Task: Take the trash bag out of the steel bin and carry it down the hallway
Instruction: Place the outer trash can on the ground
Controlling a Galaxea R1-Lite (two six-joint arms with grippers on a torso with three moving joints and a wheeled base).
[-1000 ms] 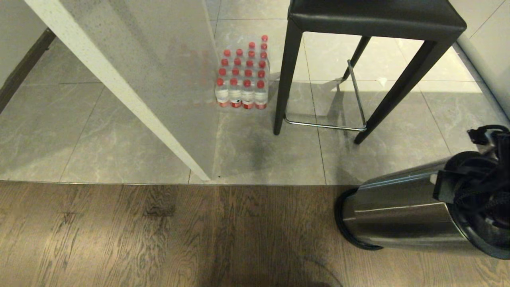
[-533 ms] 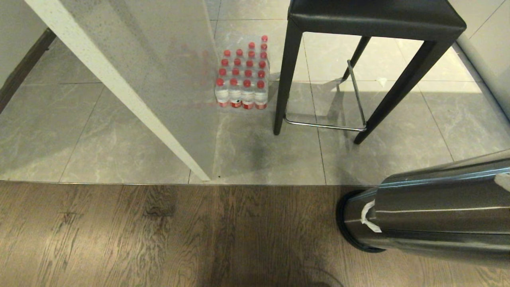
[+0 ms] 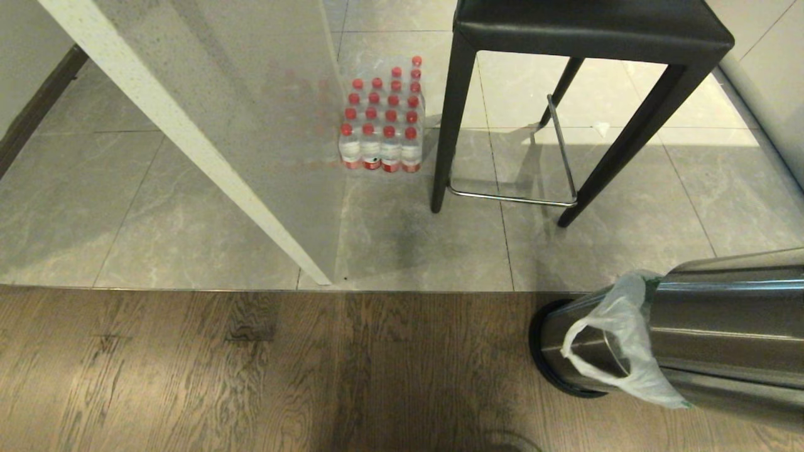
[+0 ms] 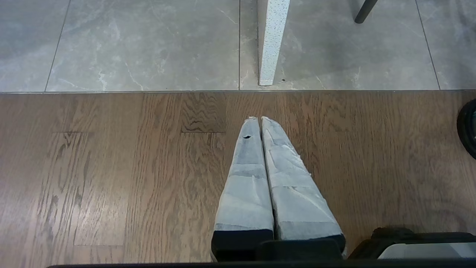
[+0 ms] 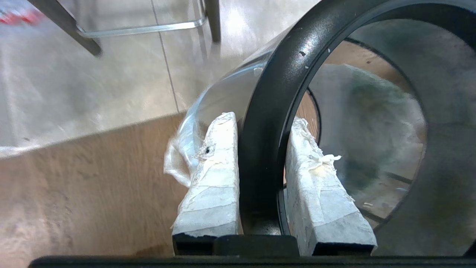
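- The right hand (image 5: 262, 123) is clamped on the thick black rim ring of the steel bin (image 3: 722, 326): in the right wrist view one taped finger (image 5: 215, 167) lies on the outside of the steel wall and the other is inside the opening, with the rim between them.
- The right hand points forward and down along the bin's wall. It does not show in the head view.
- The steel bin is upright, and the right hand is lifting its outer sleeve up off the base. Its black base sits at the seam between the dark wood-plank floor (image 3: 251, 376) and the grey tile floor (image 3: 188, 220), and its body reaches out past the right edge of the head view.
- The trash bag (image 3: 619, 339) is thin, whitish and translucent. A loop handle and a fold of it hang down the outside of the steel wall, near the base. In the right wrist view a bit of it bunches beside the outer finger, touching the bin.
- The left hand (image 4: 258, 119) is closed, its two taped fingers pressed together and holding nothing. It points down at bare wood planks, well apart from the bin.
- Behind the bin stand a black stool (image 3: 584, 37), a pack of red-capped bottles (image 3: 383, 119) and a pale speckled panel (image 3: 207, 125).
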